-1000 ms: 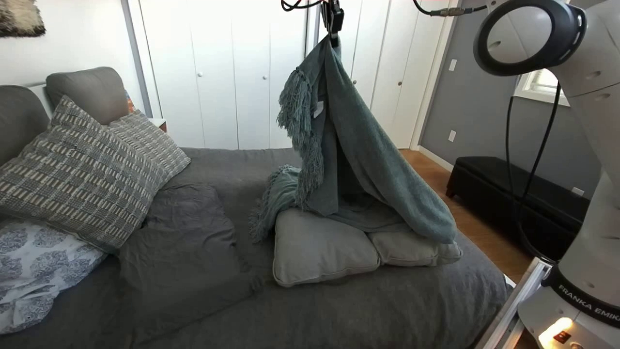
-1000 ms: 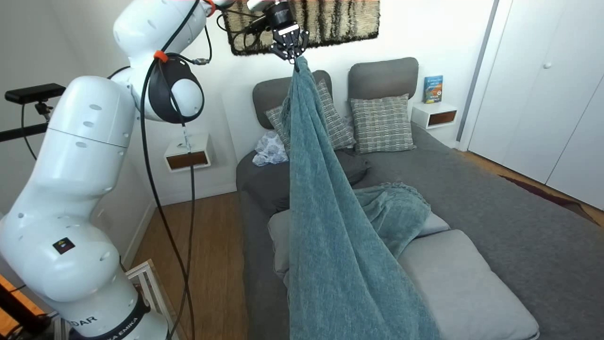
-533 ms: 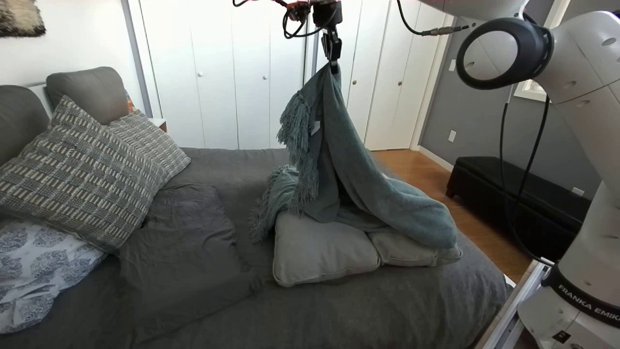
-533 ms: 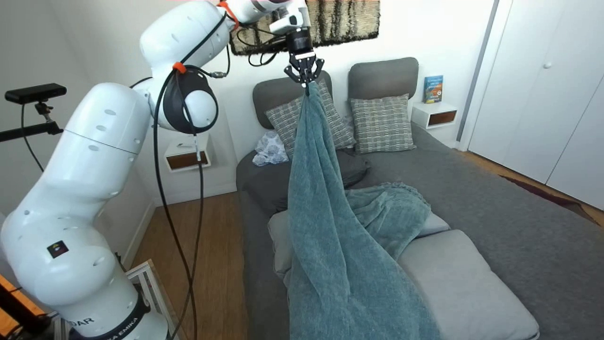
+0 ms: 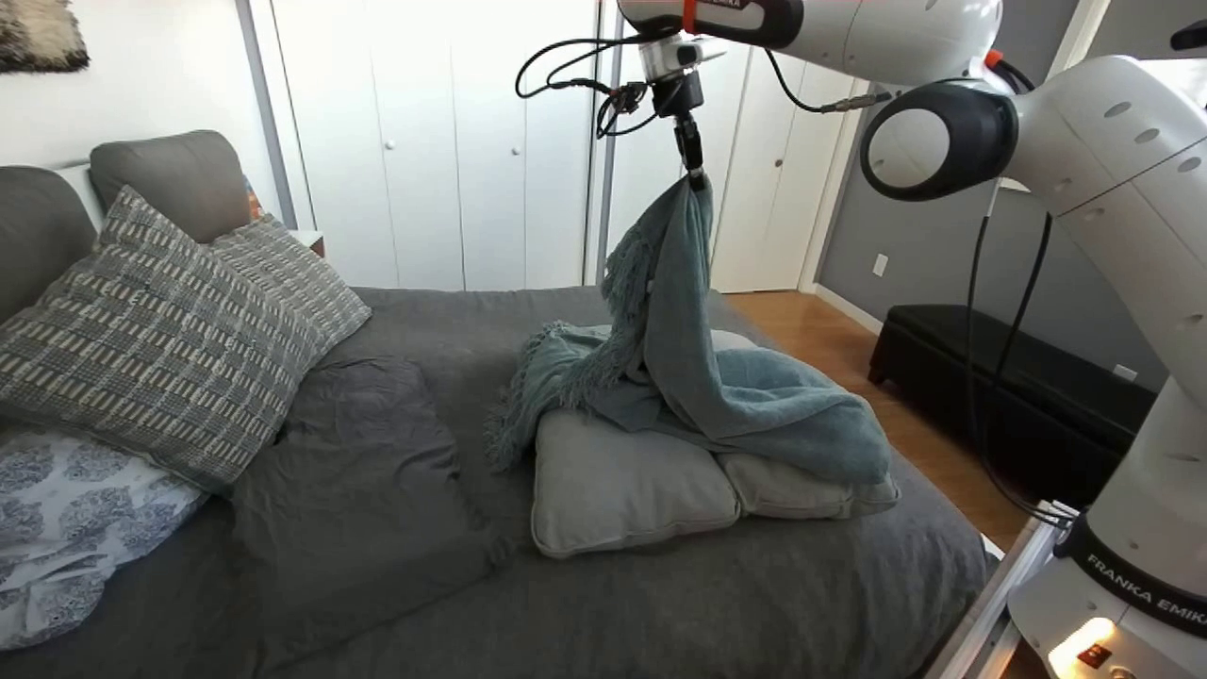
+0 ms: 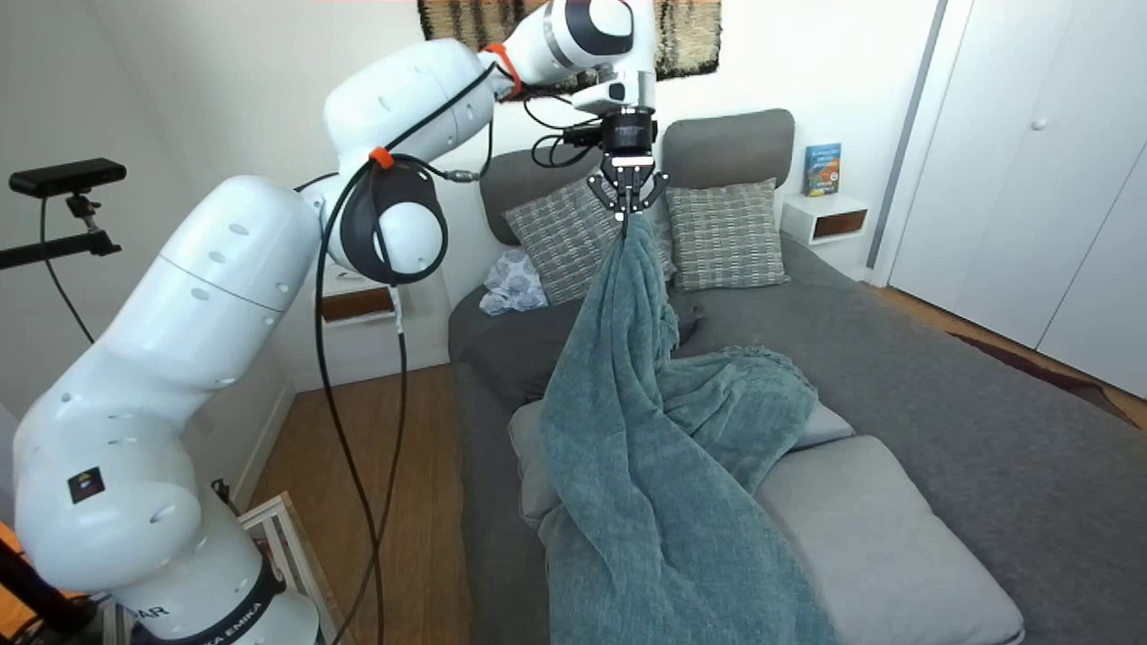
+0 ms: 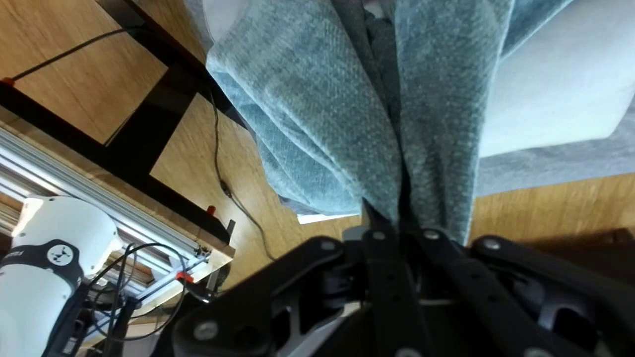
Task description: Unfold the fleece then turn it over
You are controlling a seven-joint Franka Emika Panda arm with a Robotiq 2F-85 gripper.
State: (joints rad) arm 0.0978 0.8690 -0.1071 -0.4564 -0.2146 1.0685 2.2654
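Plainly, the black band (image 5: 1146,592) round the robot's base (image 5: 1056,599) reads "FRANKA EMIKA" in white capitals, its last letter cut by the edge of the view; in an exterior view the letters "AR" also show on the white casing (image 6: 179,573) just above it. More white print shows on the raised arm (image 5: 886,38), cropped at the top. A blue and orange book (image 6: 822,169) stands on the nightstand (image 6: 797,218), its title too small to read. As for the fleece (image 6: 645,502), its gathered top is pinched in the gripper (image 5: 696,179), whose jaws are clenched upon it; in the wrist view, folds run right in between them. From there it drops in a narrow fall below the jaws, a fringe (image 5: 627,273) along one side, then spreads in soft folds across the light-grey pillows (image 5: 632,486) on the bed (image 5: 585,613). Another rumpled part of it lies just beside that fall.
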